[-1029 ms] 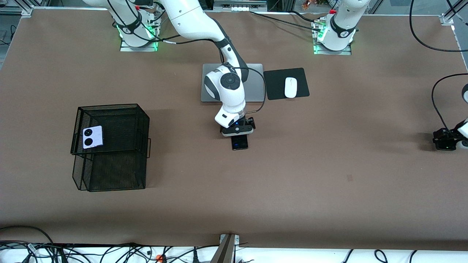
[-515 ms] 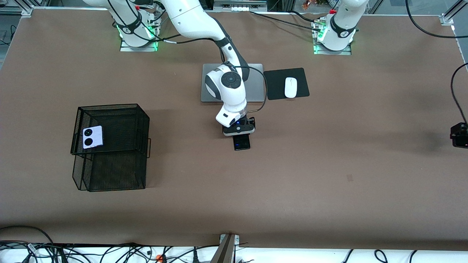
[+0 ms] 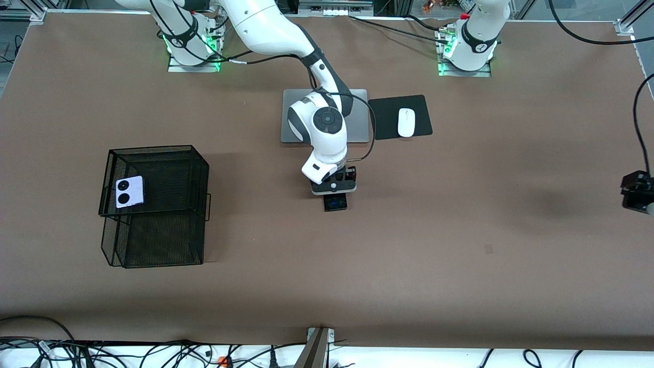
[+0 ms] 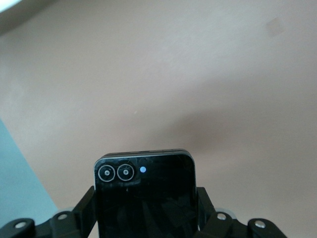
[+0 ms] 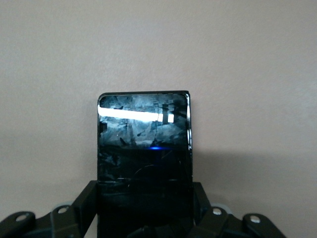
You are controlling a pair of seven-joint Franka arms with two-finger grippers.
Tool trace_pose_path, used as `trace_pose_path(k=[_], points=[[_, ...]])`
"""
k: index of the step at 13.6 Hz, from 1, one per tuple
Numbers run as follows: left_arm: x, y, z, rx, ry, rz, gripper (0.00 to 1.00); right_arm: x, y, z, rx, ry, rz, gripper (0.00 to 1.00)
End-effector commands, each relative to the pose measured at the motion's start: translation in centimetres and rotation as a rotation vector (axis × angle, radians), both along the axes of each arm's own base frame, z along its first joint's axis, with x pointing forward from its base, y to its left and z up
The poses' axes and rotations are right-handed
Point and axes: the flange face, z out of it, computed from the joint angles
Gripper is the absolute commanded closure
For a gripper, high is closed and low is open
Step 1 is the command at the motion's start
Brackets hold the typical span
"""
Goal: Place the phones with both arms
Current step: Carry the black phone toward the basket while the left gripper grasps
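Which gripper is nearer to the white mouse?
The right. The right gripper is at mid-table, holding a black phone, nearer the front camera than the white mouse. The left gripper is at the table's edge, at the left arm's end.

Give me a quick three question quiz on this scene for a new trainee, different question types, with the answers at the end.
1. True or false: the lavender-white phone lies on the laptop.
2. What does the right gripper hold? A. the mouse B. a black phone C. nothing
3. Fill in: the left gripper, at the left arm's end of the table, is shut on a ____ with two camera rings.

Key: 1 false, it sits in the mesh basket; 2 B; 3 black phone.
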Motion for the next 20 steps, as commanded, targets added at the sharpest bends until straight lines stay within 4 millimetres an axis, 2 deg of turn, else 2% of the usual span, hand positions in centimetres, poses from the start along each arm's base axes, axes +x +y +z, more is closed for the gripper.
trace_pose_path(k=[1,2,3,6,9,10,11,12,13,16,18,20], points=[[1.4,-4.1,1.5,0.018,-0.009,-0.050,0.89,0.9,0.2,1.9,0.001,0.017,0.012,1.00],[2.0,-6.6,2.0,0.018,-0.019,-0.086,0.89,1.2,-0.2,2.1,-0.002,0.023,0.011,1.00],[2.2,-8.9,2.3,0.016,-0.021,-0.117,0.89,2.1,-0.6,3.9,-0.007,0.044,0.020,1.00],[2.1,-12.3,3.9,0.000,-0.044,-0.166,0.89,4.0,-2.1,7.2,-0.012,0.081,0.034,1.00],[2.1,-13.7,3.7,-0.120,-0.047,-0.149,0.87,6.7,-5.8,10.5,0.006,0.108,0.047,1.00],[1.9,-14.1,3.5,-0.143,-0.036,-0.142,0.87,7.8,-7.5,11.1,0.010,0.125,0.067,1.00],[1.8,-14.8,3.5,-0.169,-0.028,-0.114,0.87,8.6,-9.3,13.0,0.019,0.134,0.086,1.00],[1.7,-15.4,3.4,-0.201,-0.024,-0.078,0.87,9.4,-11.0,13.7,0.011,0.155,0.098,1.00],[1.4,-16.2,3.3,-0.230,-0.008,-0.049,0.87,10.3,-13.3,15.1,0.008,0.172,0.087,1.00],[1.0,-19.2,3.2,-0.360,0.026,0.023,0.87,12.0,-20.0,17.1,-0.021,0.220,0.076,1.00],[0.6,-23.5,2.7,-0.389,0.051,0.061,0.87,12.4,-24.5,18.7,-0.031,0.228,0.085,1.00],[0.3,-30.6,0.2,-0.382,0.101,-0.010,0.87,12.6,-29.3,20.3,-0.042,0.247,0.105,1.00]])
